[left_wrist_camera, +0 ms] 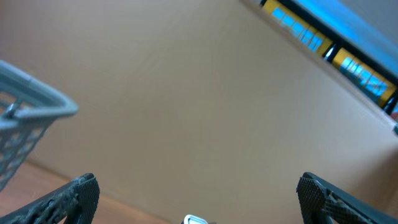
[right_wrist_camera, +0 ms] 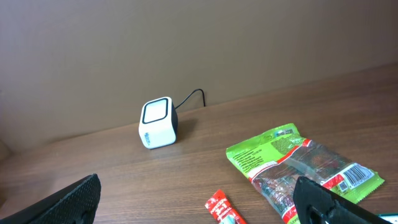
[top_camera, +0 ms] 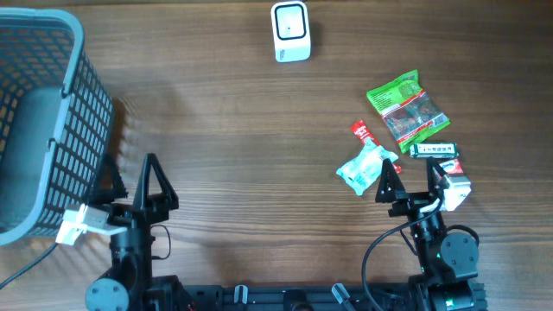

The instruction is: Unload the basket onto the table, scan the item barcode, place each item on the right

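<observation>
Both grippers, left (top_camera: 132,177) and right (top_camera: 413,177), gape empty, snack packets (top_camera: 406,110) just ahead of the right one for picking, scanner (top_camera: 290,32) beyond.

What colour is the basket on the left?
Grey-blue basket, a mesh of open slots; clearest in the overhead view.
</observation>
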### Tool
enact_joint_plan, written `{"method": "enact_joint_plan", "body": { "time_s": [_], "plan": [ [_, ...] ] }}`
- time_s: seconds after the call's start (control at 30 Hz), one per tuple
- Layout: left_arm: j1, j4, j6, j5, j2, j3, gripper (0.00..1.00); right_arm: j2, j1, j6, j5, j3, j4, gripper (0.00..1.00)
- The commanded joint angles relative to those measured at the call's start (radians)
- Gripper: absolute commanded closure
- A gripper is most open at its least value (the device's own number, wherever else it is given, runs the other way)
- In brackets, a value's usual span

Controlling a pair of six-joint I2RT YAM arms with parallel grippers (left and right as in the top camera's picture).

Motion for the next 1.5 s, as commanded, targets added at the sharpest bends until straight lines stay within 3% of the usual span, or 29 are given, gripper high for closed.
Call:
{"method": "enact_joint_plan", "body": {
  "time_s": [0.0, 0.27, 0.47, 1.47],
  "plan": [
    [0.007, 0.004, -0.002, -0.003, -0.010, -0.051, 0.00, -0.009, -0.004, 0.007, -0.017, -0.001, 0.003, 0.00],
    [0.007, -0.007, -0.002, -0.023, -0.010, -0.194, 0.00, -0.009, -0.004, 0.007, -0.017, -0.001, 0.003, 0.00],
    [0.007, -0.286, 0.016, -0.069, -0.010, -0.193, 0.00, -0.009, -0.004, 0.008, -0.017, -0.001, 0.003, 0.00],
    [0.007, -0.279, 0.035, -0.067, -0.010, -0.192, 0.00, -0.009, -0.004, 0.007, -0.017, -0.001, 0.003, 0.00]
  ]
}}
